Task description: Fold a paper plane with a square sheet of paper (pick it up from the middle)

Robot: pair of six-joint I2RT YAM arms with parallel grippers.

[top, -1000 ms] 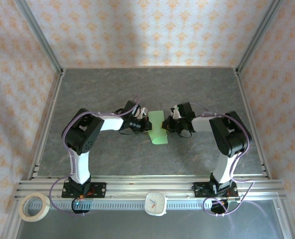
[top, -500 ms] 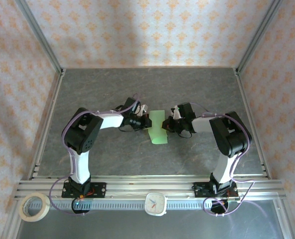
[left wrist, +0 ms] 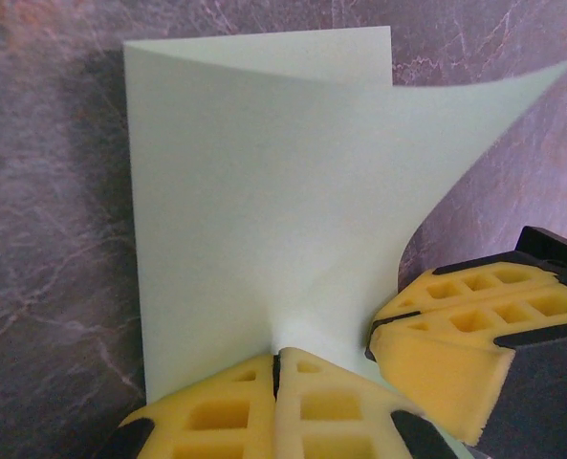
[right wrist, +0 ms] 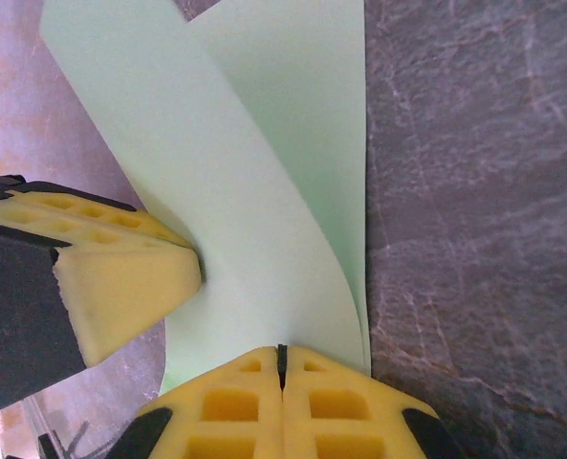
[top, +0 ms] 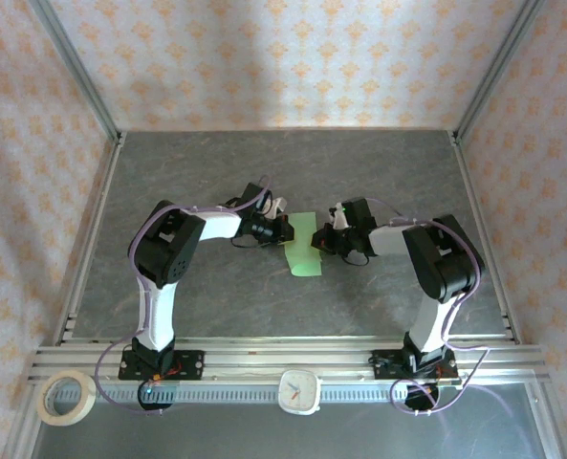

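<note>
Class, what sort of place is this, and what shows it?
Probably a robot test cell: a left arm and right arm bolted to an aluminium rail, wallpapered panel walls in a metal frame, and a clock.
</note>
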